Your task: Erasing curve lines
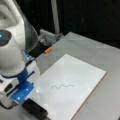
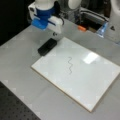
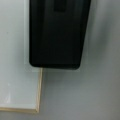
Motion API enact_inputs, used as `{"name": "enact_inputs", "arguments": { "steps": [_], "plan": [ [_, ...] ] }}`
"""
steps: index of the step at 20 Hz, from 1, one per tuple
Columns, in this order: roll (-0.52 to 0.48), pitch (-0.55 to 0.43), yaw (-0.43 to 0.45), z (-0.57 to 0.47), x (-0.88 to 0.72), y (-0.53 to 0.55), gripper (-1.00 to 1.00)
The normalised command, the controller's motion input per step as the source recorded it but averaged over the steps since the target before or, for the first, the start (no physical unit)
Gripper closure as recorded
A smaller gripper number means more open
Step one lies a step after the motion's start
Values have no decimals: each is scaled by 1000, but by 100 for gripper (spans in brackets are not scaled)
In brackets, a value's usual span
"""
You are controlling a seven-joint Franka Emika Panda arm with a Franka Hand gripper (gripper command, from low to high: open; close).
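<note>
A grey bench (image 2: 22,65) fills both front views, with a dark background behind it. A white board (image 2: 85,82) with a thin wooden edge lies flat on it. The curve lines (image 2: 70,65), 1 short dark wavy squiggle, sit near the middle of the board, whole and unsmeared; in a front view they show as a sideways ripple (image 1: 62,86).

A black block-shaped eraser (image 2: 47,46) lies at the board's corner toward a front view's top left, partly on the board and partly on the bare bench. In a front view it appears at the bottom left (image 1: 35,108), below the arm. In the wrist view the same black block (image 3: 58,32) fills the upper frame, above the board's wooden corner (image 3: 38,105).

The end effector (image 2: 54,33) hangs just above the eraser, under a blue and white wrist mount (image 2: 43,21), well apart from the squiggle. I cannot tell whether its fingers are spread or pressed together.

A small orange object (image 2: 81,28) lies on the bench beyond the board.
</note>
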Motion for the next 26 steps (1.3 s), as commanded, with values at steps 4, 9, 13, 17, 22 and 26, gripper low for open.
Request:
{"name": "enact_inputs", "arguments": {
  "steps": [4,9,13,17,22,26],
  "plan": [
    [195,-12,30,-96,112,-108,-100],
    [220,-36,-2,-78,175,-112,-100],
    [196,-53,-24,-98,221,-121,-100],
    [116,-32,-19,-61,183,-145,-100],
    [27,-10,-1,-32,145,-123,-100],
    [-33,17,-24,-34,130,-115,-100]
  ]
}}
